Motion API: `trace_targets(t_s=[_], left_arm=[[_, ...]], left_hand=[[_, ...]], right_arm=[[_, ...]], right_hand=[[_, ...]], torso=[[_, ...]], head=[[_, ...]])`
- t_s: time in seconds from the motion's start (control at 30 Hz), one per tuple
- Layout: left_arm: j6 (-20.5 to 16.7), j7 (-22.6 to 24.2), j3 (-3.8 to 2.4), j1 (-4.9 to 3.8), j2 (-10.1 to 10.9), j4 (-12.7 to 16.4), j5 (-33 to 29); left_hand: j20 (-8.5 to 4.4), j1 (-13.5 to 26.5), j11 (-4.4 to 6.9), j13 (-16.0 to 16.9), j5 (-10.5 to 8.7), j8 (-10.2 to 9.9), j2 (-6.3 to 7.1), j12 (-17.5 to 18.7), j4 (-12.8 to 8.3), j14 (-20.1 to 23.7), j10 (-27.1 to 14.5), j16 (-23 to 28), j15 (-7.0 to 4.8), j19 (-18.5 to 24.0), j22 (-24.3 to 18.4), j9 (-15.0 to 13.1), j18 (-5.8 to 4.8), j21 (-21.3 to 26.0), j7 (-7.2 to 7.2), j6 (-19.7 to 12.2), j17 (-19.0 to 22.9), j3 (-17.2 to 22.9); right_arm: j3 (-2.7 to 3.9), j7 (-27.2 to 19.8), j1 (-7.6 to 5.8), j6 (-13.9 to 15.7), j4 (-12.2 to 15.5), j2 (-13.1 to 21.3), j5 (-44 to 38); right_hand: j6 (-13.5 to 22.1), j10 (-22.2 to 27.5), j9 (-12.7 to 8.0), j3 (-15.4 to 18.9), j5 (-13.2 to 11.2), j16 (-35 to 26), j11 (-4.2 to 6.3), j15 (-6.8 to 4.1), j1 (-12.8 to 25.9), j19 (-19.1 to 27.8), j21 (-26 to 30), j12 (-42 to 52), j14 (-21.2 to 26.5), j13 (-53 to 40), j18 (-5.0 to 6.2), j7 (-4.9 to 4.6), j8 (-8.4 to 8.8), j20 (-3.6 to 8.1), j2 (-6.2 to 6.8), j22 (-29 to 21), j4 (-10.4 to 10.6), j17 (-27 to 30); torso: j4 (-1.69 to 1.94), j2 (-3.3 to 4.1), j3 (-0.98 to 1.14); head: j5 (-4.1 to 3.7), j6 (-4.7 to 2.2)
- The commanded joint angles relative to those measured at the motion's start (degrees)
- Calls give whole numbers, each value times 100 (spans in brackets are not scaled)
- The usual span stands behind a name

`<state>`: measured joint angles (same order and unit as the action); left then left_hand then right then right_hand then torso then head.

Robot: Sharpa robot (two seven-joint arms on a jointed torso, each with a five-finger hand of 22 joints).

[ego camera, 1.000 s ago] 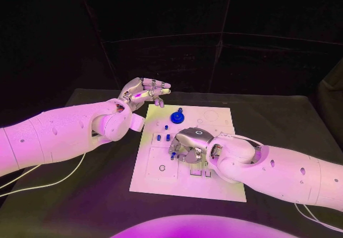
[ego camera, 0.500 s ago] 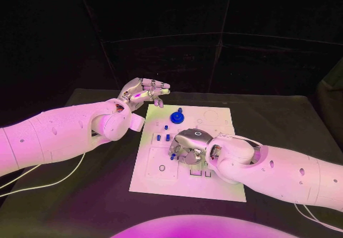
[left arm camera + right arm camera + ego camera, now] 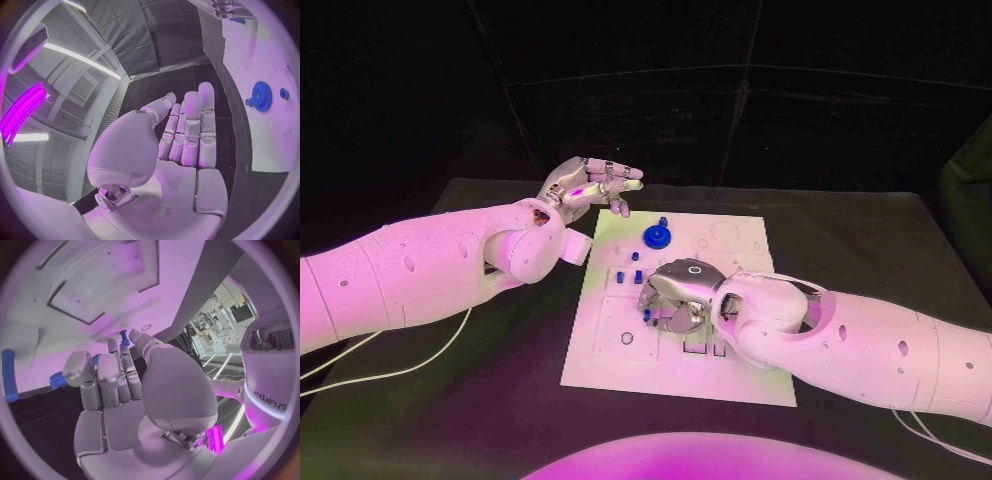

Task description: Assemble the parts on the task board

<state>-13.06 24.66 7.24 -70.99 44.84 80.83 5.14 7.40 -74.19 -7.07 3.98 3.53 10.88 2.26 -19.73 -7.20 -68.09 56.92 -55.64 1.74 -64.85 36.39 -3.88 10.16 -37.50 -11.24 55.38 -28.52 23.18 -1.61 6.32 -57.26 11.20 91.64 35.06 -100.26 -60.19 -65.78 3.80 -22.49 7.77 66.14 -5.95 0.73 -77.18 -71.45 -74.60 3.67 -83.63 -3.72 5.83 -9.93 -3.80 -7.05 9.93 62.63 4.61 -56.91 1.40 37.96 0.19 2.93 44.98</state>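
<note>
The white task board lies in the middle of the table. A blue gear stands at its far end, with small blue pegs near it. My right hand hangs low over the board's middle, fingers pointing down. A small blue part sits between its thumb and a fingertip, which are opening around it. More blue pegs stand on the board just beyond its fingers. My left hand is raised off the board's far left corner, fingers stretched out, holding nothing.
The board has cut-out slots near my right forearm and a round hole on its left side. A white cable trails over the black table under my left arm.
My right hand has crept slightly to the left over the board while the small blue part has stayed in place. My left hand has barely moved.
</note>
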Motion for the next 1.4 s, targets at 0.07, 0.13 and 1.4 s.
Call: trace_targets(t_s=[0.07,0.13,1.4], left_arm=[[126,-77,-6,-9,-10,-5,-23],[142,-100,-6,-9,-13,-8,-23],[270,-223,-4,-9,-16,-108,-23]], left_hand=[[7,60,1,-7,31,28,17,-42,20,38,-58,-7,15,55,-10,-1,31,31,-3,-54,8,37],[7,60,1,-7,31,28,17,-42,20,38,-58,-7,15,55,-10,-1,31,31,-3,-54,8,37],[10,59,3,-4,33,42,19,-59,8,51,-69,-9,15,61,-18,-2,33,36,-1,-67,19,68]], right_arm=[[1,-122,-7,108,6,6,-165],[1,-135,-7,139,15,15,-148],[34,1125,-503,538,924,1793,134]], right_hand=[[70,60,-1,101,-58,-30,-9,32,37,36,42,-1,-5,-14,36,2,10,-12,-2,-46,1,34],[92,77,-2,126,-47,-36,-15,35,27,40,52,-1,-6,-16,38,-3,11,-15,-13,-58,-3,44],[818,968,11,2292,107,-814,-110,118,-623,438,802,291,127,2,203,-59,1,-76,-49,-1025,889,1090]], torso=[[2,2,2],[2,1,3],[-10,-4,2]], head=[[14,18],[14,20],[-203,-202]])
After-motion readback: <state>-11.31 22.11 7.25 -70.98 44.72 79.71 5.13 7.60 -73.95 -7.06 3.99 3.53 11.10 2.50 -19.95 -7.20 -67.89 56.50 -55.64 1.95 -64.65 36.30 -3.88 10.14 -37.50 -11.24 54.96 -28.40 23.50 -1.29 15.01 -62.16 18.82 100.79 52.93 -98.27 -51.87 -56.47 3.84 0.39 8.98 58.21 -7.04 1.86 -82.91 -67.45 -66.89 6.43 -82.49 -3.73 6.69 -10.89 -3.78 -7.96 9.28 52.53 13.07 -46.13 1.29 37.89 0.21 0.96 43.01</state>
